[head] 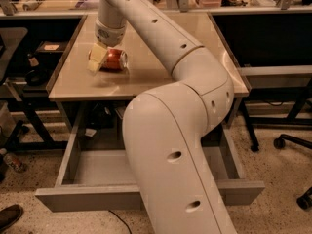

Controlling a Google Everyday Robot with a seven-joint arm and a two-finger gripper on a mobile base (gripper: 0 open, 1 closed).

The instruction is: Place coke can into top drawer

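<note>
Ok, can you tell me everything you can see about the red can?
The coke can is small, red-orange and shiny like metal, with a silver end facing right. It lies on its side near the left front of the beige tabletop. The gripper covers its left end, still open around it. It is not in the top drawer yet.

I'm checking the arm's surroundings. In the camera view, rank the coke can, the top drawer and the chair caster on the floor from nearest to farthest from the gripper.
From the gripper, above the left side of the tabletop:
1. The coke can, right beside it on the tabletop.
2. The top drawer, pulled open below the tabletop.
3. The chair caster, on the floor at far right.
</note>
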